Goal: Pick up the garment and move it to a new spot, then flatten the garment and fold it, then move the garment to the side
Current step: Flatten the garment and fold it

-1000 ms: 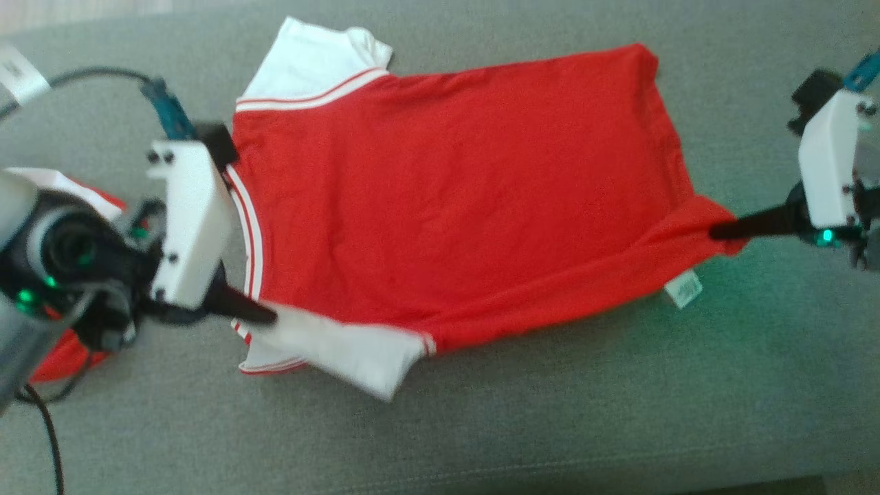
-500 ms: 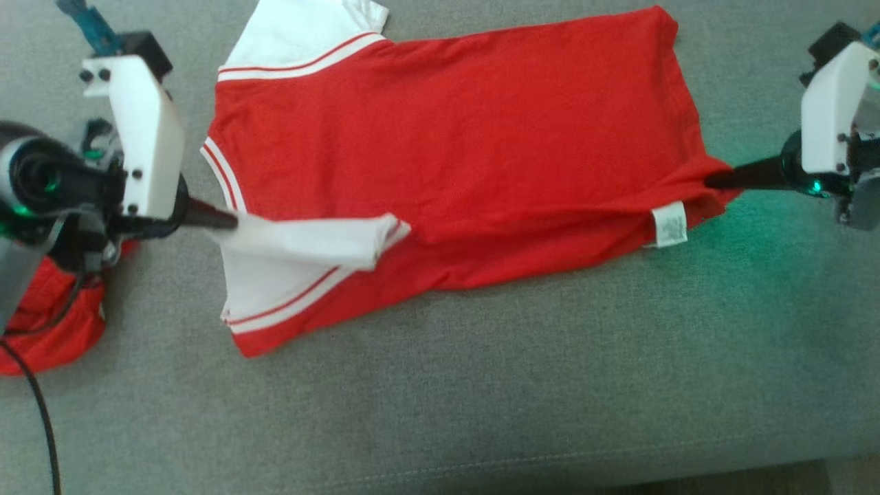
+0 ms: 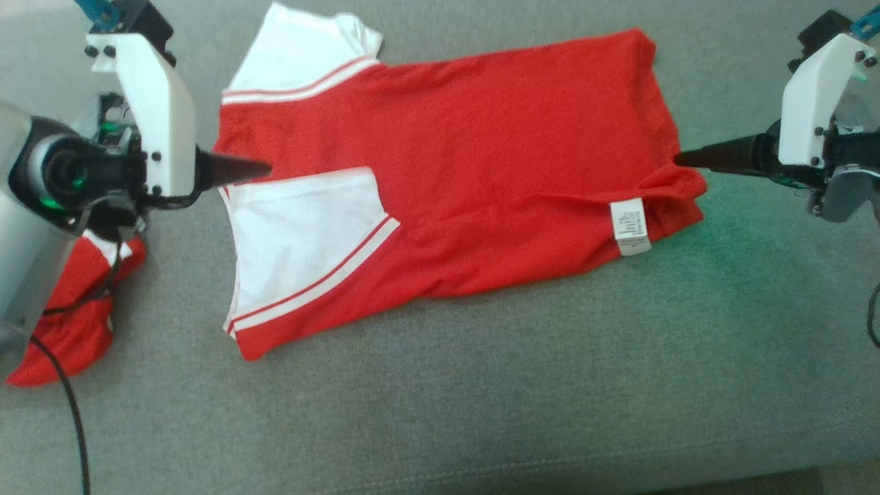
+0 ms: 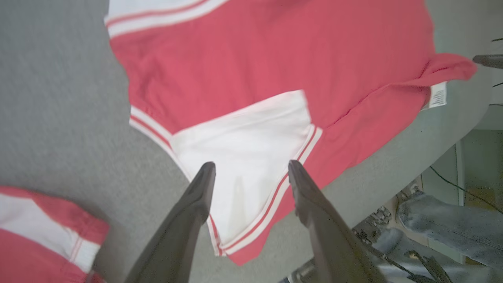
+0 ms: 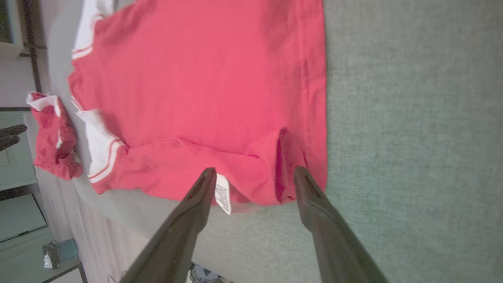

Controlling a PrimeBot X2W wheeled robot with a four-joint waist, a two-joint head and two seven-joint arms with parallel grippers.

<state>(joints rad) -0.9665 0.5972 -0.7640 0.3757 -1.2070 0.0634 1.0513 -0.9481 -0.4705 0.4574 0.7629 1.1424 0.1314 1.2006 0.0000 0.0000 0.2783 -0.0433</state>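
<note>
the grey cushion [image 3: 481, 399] bore the red shirt [image 3: 495, 151] spread across its middle, collar end by the left arm and hem by the right. earlier the shirt's near long edge had hung stretched between the two claws. now it lay dropped and folded over the body. the left gripper [image 4: 251, 165] had let go of the white sleeve [image 3: 302, 227]. its fingers stood wide apart over the sleeve, which lay flat on the red. the right gripper [image 5: 255, 171] had also released the hem corner, fingers wide. whether its tips touched the cloth could not be told. the white label [image 3: 631, 227] lay face up near that corner, its print too blurred to read. a second garment [image 3: 75, 309], also red, sat bunched at the left, partly hidden behind the left arm.
</note>
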